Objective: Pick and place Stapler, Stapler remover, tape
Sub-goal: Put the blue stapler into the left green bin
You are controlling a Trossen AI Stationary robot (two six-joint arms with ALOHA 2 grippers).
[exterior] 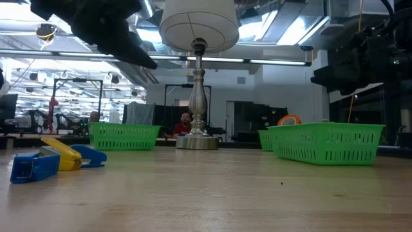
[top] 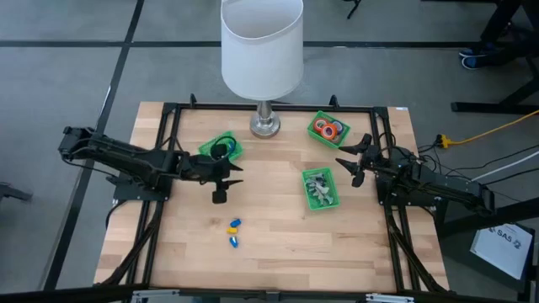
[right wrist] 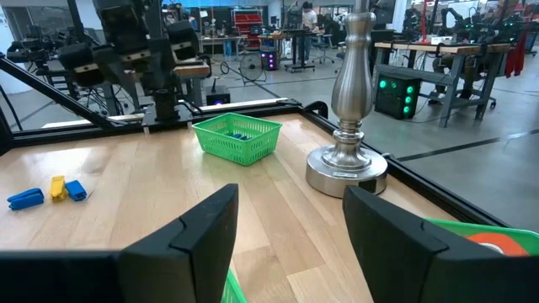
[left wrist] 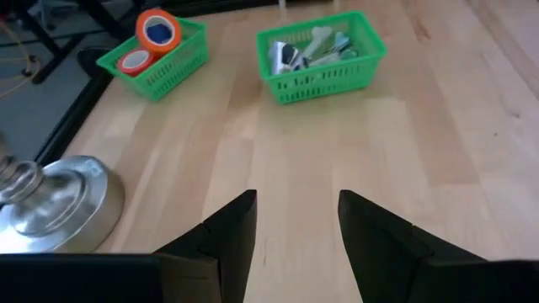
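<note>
The ring-shaped red and orange tape rolls [top: 328, 130] already sit in a green plastic bin [top: 316, 119]. Small blue and yellow staplers [top: 234, 231] wait on the wooden table [top: 269, 252]. The left gripper [top: 221, 178] and right gripper [top: 354, 162] both hang open, holding nothing.

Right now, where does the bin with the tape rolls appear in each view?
High view: tape bin at upper right, right of the lamp base.
Low view: mostly hidden behind the nearer bin; an orange roll shows above.
Left wrist view: upper left.
Right wrist view: bottom right corner.
Shared landmark: the lamp base.
</note>
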